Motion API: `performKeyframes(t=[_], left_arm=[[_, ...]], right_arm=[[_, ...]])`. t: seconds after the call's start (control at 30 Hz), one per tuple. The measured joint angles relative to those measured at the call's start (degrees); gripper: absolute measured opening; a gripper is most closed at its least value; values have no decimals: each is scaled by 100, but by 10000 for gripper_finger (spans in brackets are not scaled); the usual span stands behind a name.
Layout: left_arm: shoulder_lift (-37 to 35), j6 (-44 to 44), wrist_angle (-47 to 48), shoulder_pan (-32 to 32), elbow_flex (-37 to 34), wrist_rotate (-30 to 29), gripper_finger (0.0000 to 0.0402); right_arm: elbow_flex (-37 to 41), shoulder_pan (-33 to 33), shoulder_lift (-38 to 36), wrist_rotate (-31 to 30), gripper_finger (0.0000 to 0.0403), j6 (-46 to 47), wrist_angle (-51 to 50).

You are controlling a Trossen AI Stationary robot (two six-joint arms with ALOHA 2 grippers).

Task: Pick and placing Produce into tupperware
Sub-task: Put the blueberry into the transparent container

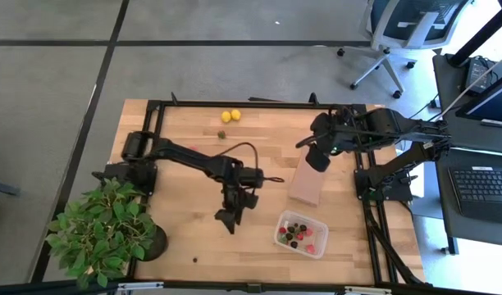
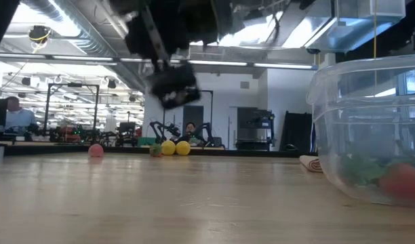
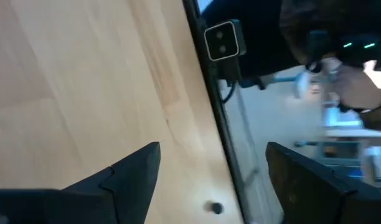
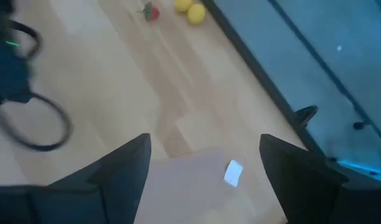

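Observation:
The clear tupperware (image 1: 300, 233) stands on the table's near right part with several red and dark fruit pieces inside; it looms close in the low view (image 2: 370, 135). Two yellow lemon pieces (image 1: 230, 115) and a small red-green piece (image 1: 222, 134) lie near the far edge, and show in the right wrist view (image 4: 190, 9). A tiny dark piece (image 1: 194, 260) lies near the near edge (image 3: 213, 207). My left gripper (image 1: 229, 220) hovers open left of the tupperware (image 3: 212, 186), holding nothing. My right gripper (image 1: 317, 160) hangs open above the brown block (image 4: 203, 180).
A flat brown block (image 1: 307, 182) with a white label (image 4: 233, 172) lies between the right gripper and the tupperware. A leafy potted plant (image 1: 103, 229) fills the near left corner. A pink piece (image 2: 95, 150) lies far left. A black frame (image 1: 374, 238) edges the table.

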State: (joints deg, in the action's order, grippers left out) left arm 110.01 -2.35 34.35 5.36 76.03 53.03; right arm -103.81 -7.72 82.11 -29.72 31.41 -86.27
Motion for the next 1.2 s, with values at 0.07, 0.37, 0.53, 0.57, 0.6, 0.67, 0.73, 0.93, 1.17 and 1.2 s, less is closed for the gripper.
performKeyframes(t=[0.07, 0.37, 0.53, 0.57, 0.6, 0.67, 0.73, 0.93, 1.17, 1.2], left_arm=[[-326, 30, -596, 65, -226, -388, 282], [-1546, -1217, -4194, 458, -2254, -1691, 282], [-1752, -1690, -5844, 762, -3213, -1604, 282], [-1808, -1719, -6134, 850, -3368, -1548, 282], [-1847, -1766, -6380, 916, -3536, -1460, 282], [-1897, -1817, -6946, 1054, -3869, -1273, 282], [-1951, -1816, -7729, 1211, -4191, -1138, 282], [-1962, -1673, -9480, 1578, -5290, -972, 282], [-1958, -123, -10169, 1804, -6058, -1351, 282], [-1959, 162, -10156, 1848, -6076, -1352, 282]], right_arm=[[0, 19, 0, -67, 301, -8, 10], [0, 32, 2, -72, 301, 147, 86], [0, 39, 2, -83, 301, 605, 195], [0, 39, 2, -82, 301, 682, 203], [0, 39, 2, -81, 301, 749, 207], [0, 39, 2, -80, 301, 850, 209], [0, 39, 2, -80, 301, 929, 250], [0, 39, 2, -78, 301, 1328, 583], [0, 54, 2, -75, 301, 1308, 1221], [0, 67, 2, -76, 301, 1306, 1285]])
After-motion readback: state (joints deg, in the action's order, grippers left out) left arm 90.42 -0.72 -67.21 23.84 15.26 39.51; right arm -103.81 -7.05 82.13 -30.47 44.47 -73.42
